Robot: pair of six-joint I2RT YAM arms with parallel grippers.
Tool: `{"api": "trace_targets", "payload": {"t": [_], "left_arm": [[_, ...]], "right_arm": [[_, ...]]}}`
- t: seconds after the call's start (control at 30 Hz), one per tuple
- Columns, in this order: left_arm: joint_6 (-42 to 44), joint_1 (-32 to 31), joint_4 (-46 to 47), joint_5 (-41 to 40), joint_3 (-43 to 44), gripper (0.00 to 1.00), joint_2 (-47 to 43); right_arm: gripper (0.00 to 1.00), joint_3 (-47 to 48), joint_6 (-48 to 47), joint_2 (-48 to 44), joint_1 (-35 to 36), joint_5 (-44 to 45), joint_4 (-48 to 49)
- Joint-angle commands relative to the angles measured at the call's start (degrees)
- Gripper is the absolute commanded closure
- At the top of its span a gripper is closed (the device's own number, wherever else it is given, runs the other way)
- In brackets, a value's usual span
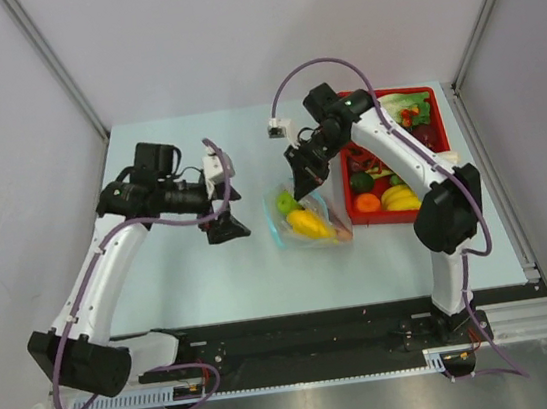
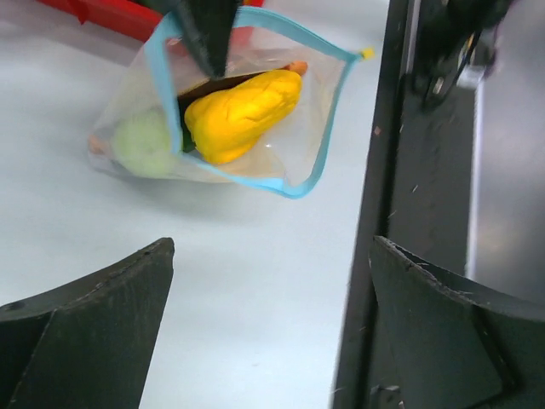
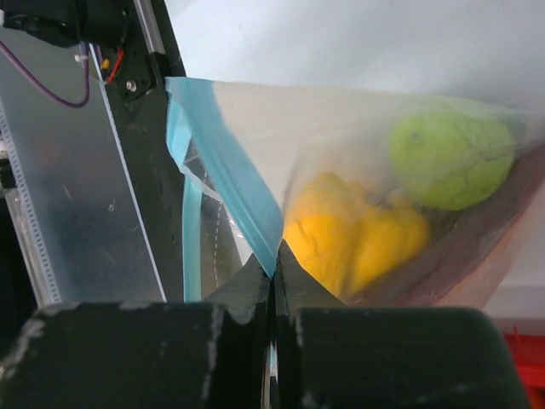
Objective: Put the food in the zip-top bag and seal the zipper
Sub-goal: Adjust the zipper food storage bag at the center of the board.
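On the pale blue table [image 1: 193,286], the clear floppy zip-top bag [image 1: 308,218] lies between the two arms, just beside the near left corner of the red rectangular tray [image 1: 368,219], which holds other toy foods. Inside the bag sit a yellow plastic pepper [image 2: 243,115] and a round green plastic fruit [image 2: 145,145], pressed side by side; an orange tip of a further piece shows behind the pepper (which food it is cannot be told). The right gripper [image 3: 274,264] reaches down from the tray side, its fingers pressed together on the light blue zipper strip [image 3: 230,192] at the bag's far edge, lifting that edge slightly. The two sides of the strip stand apart and form an open loop, so the mouth is unsealed. The left gripper [image 1: 226,229] hangs over bare table to the left of the bag, apart from it, pointing towards it with its fingers [image 2: 85,324] spread wide and nothing between them. From its wrist view the bag lies ahead, with the mouth facing the camera.
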Motion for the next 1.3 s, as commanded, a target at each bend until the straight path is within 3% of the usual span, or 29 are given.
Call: {"api": "trace_targets", "payload": {"t": [0.0, 0.2, 0.53, 0.63, 0.67, 0.7, 0.73, 0.8, 0.83, 0.97, 1.1, 1.27], "left_arm": [[20.1, -9.5, -1.4, -8.2, -1.7, 0.00, -3.2], [32.4, -21.0, 12.3, -19.6, -13.7, 0.04, -7.5], [49.3, -25.9, 27.5, -26.3, -23.2, 0.19, -3.9], [49.1, -26.1, 33.0, -28.4, -24.6, 0.33, -1.7], [49.1, -26.1, 33.7, -28.5, -24.7, 0.44, -1.3], [49.5, -26.1, 33.8, -28.5, -24.5, 0.51, -1.3], [49.3, -26.1, 33.2, -27.9, -24.4, 0.66, -1.8], [47.9, -26.0, 30.3, -25.0, -21.3, 0.85, -3.1], [47.0, -25.9, 25.4, -23.2, -19.3, 0.99, -3.3], [42.2, -25.7, 13.5, -15.9, -7.8, 1.00, -3.2], [41.6, -25.7, 8.7, -14.1, -7.9, 1.00, -3.3], [41.1, -25.4, 4.5, -17.6, -10.8, 1.00, -0.4]], "right_arm": [[1.00, 3.5, -3.7, 2.2, -0.2, -0.8, -3.0], [1.00, 5.9, -3.1, 4.4, -1.3, -1.0, -3.1], [1.00, 8.7, -3.3, 6.7, -1.8, -1.8, -4.5], [1.00, 8.5, -3.5, 6.7, -1.7, -1.9, -5.0], [1.00, 8.6, -3.6, 6.6, -1.7, -1.9, -5.0], [1.00, 8.8, -3.6, 6.6, -1.7, -2.0, -5.0], [1.00, 9.0, -3.6, 6.7, -1.7, -1.8, -5.0], [1.00, 12.0, -3.7, 7.2, -1.7, -1.8, -5.8], [1.00, 13.4, -3.7, 7.3, -1.7, -1.6, -6.3], [1.00, 19.2, -4.2, 8.1, -1.6, 1.0, -7.2], [1.00, 15.4, -5.3, 7.5, -1.1, 6.0, -3.6], [1.00, 13.7, -3.5, 8.5, -0.8, 10.3, 0.7]]}}
